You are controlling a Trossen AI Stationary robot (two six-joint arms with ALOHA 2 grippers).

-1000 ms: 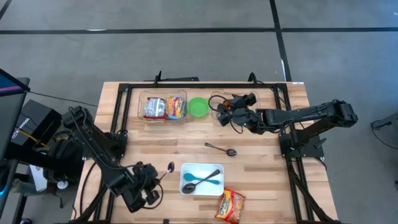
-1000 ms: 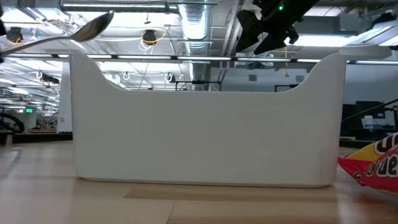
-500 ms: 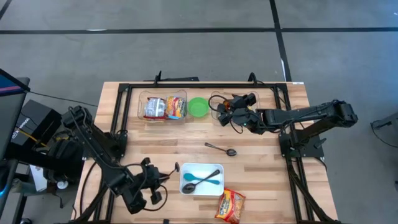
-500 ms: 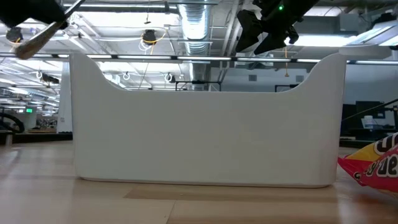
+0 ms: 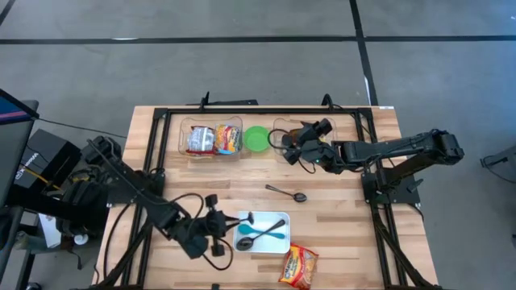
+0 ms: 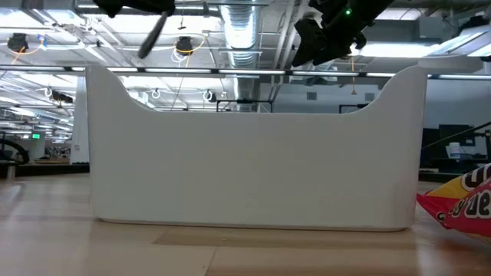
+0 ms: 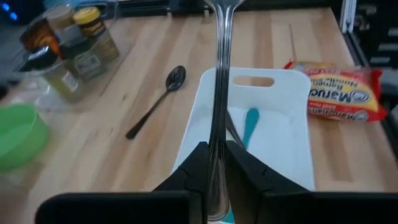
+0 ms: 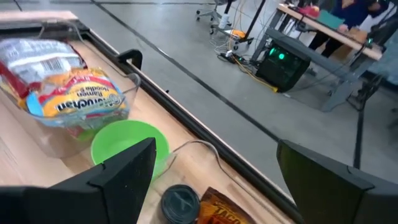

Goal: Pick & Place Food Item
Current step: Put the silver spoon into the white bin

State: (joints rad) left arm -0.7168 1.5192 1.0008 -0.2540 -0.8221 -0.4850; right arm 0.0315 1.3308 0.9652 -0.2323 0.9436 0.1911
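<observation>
My left gripper (image 5: 221, 225) is shut on a metal spoon (image 5: 240, 218) and holds it over the left end of the white tray (image 5: 281, 245). The tray holds a teal spoon (image 7: 249, 123) and a dark one. A yellow ramen packet (image 5: 298, 267) lies flat on the table near the front edge, right of the tray. More ramen packets (image 5: 211, 138) sit in a clear tub at the back. My right gripper (image 5: 297, 146) hangs open at the back, beside a green bowl (image 5: 256, 138), with nothing between its fingers. My left gripper pinches the spoon's handle (image 7: 216, 148) between its two fingers, and the handle runs on straight ahead, along the fingers. The fingers come from the table's left, slanting down. The spoon is lifted clear, with its bowl end (image 5: 246, 217) above the tray's left rim.
A second metal spoon (image 5: 287, 193) lies on the table between the tray and the right arm. A clear tub with jars (image 7: 68, 50) stands under the right gripper. A black frame (image 5: 266, 113) runs around the table's back and sides.
My left gripper has gone toward the table's right edge and slightly up, rolling as it went. The spoon in it has swung round and now reaches over the tray's left end instead of hanging left of the tray.
</observation>
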